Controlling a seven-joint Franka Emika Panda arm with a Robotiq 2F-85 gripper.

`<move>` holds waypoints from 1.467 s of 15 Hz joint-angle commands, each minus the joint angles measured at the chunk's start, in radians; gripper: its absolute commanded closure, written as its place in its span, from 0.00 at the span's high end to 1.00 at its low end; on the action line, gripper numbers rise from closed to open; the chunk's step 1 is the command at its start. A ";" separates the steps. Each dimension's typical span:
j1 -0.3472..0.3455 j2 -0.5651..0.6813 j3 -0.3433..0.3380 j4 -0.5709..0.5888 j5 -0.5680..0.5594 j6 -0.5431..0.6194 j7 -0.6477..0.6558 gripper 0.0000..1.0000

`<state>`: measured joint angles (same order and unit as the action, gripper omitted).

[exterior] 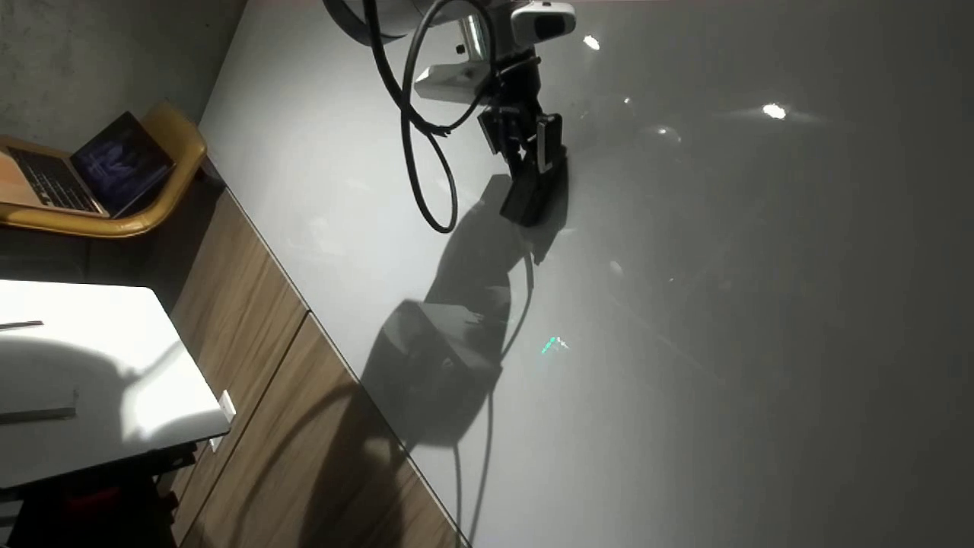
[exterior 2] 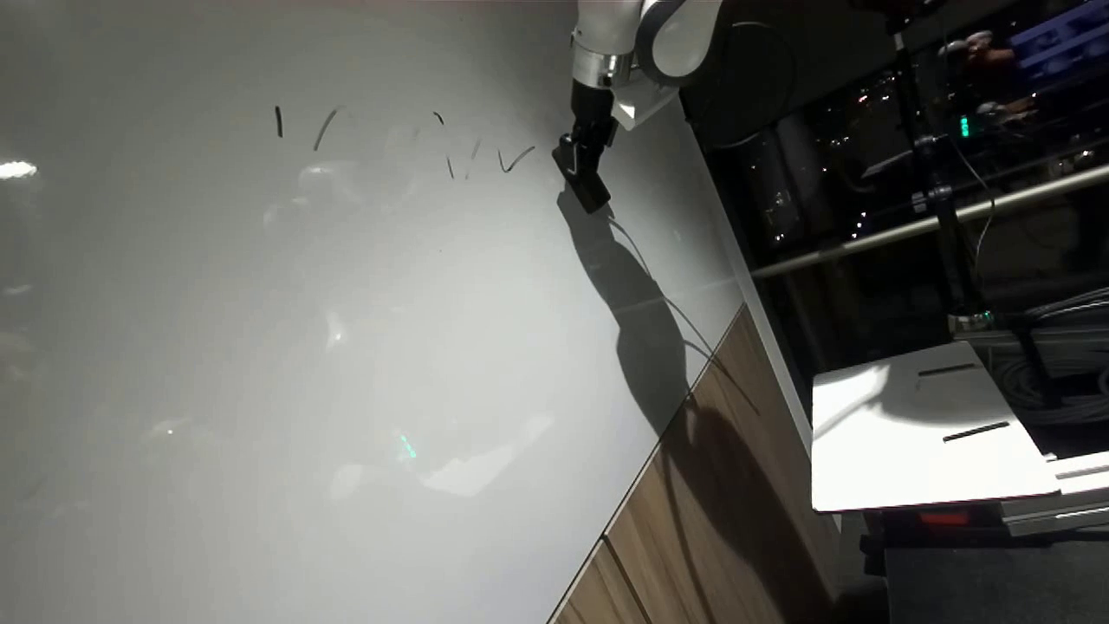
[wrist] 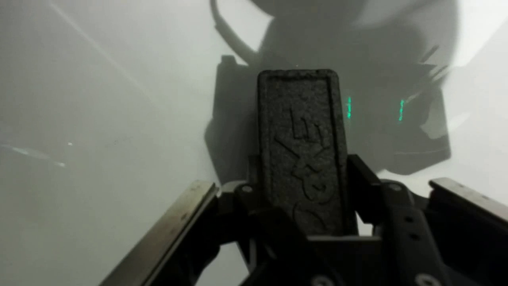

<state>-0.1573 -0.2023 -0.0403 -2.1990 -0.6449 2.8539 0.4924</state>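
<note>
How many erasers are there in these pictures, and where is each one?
1. The eraser is gripped in the tool, its marked face showing in the wrist view; both exterior views show it too. Another could be hidden behind the arm.

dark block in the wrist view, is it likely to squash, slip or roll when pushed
The dark block looks fairly stiff: its edges run straight where the tool grips it. Its grainy surface suggests it may not slip easily. Its flat, boxy shape makes rolling unlikely.
</note>
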 commanded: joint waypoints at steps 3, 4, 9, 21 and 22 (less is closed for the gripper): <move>0.141 -0.085 0.045 0.041 0.174 -0.088 -0.044 0.29; 0.163 -0.083 0.055 0.068 0.190 -0.098 -0.044 0.29; 0.199 -0.068 0.164 0.166 0.274 -0.143 -0.059 0.29; 0.145 -0.020 0.201 0.190 0.297 -0.103 -0.140 0.29; 0.133 -0.028 0.192 0.171 0.295 -0.100 -0.145 0.29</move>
<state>0.0193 -0.2462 0.1792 -2.0199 -0.3547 2.7301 0.3971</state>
